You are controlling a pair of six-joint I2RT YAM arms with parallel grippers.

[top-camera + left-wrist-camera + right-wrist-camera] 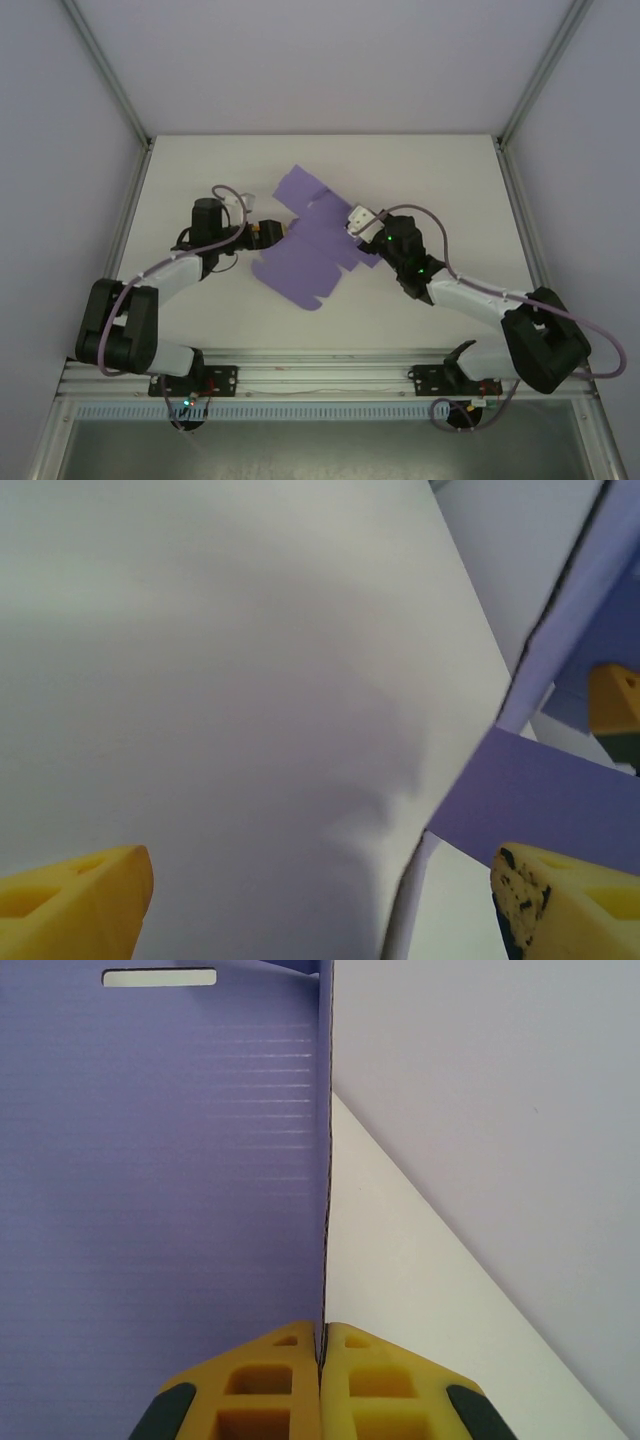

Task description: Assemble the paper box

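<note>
1. The paper box [305,250] is a flat purple sheet with flaps. It is not folded into a box yet.
2. It lies near the middle of the white desk [200,170], a bit closer to the near edge than to the far edge. One long flap points toward the far edge.
3. In the right wrist view, the purple card [160,1160] has fine lines across it and a small slot cut near the top.
4. The right gripper [352,228] is at the right side of the sheet. Its yellow fingers [260,1380] are pressed together, pinching the thin edge of the card between them [322,1335].
5. The left gripper [268,232] is at the left side of the sheet. Its two yellow fingers [80,895] are spread wide apart and pinch nothing [320,895].
6. In the left wrist view, a purple flap [545,790] sits just beside one finger, with white desk under it.
7. Both arms reach in from the near edge of the desk.
</note>
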